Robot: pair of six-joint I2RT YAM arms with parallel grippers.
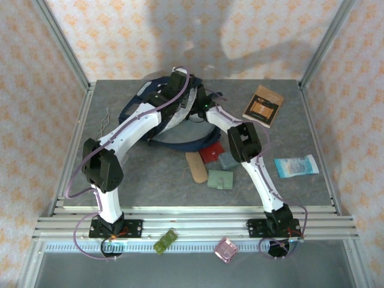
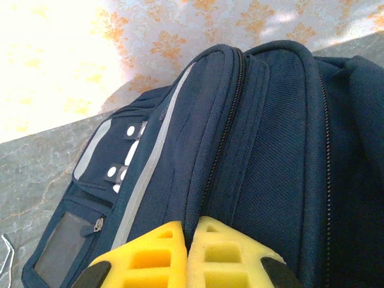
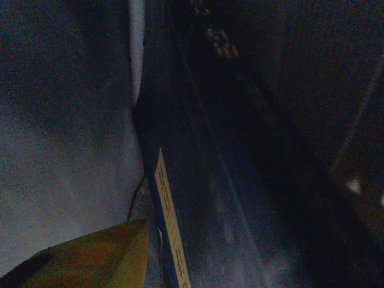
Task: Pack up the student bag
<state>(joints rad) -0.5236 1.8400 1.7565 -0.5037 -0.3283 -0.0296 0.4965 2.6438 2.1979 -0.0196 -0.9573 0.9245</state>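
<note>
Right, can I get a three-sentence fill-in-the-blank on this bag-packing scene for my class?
1. The left gripper, with ___ fingers, is closed on the student bag.
2. Seen from above, the brown book lies to the bag's ___.
3. The bag's fabric is dark ___.
Missing words: yellow; right; blue.

student bag (image 2: 270,150) navy, grey-white stripe | left gripper (image 2: 187,231) yellow | table (image 1: 150,180) grey marbled | wall (image 1: 180,36) pale, orange floral
</note>
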